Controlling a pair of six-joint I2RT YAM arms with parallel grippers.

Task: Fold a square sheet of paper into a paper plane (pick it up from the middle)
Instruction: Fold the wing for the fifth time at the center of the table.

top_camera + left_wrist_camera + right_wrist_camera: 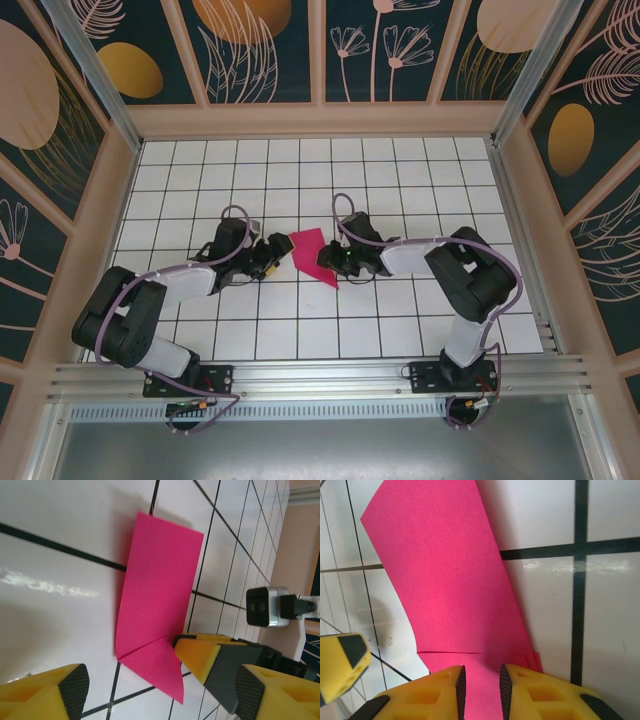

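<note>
Lying folded on the tiled tabletop (400, 170), the square sheet of paper (310, 255) sits pinched at its creased end by the right gripper (482, 690), left gripper (270, 257) spread wide alongside; best to press that crease flat, edges aligned

White gridded floor (300, 330) — dark floral walls (400, 70) around.

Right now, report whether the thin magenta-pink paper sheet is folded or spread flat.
Folded. The magenta-pink paper sheet is a narrow strip with a creased triangular flap at one end; right wrist view shows layered edges.
</note>
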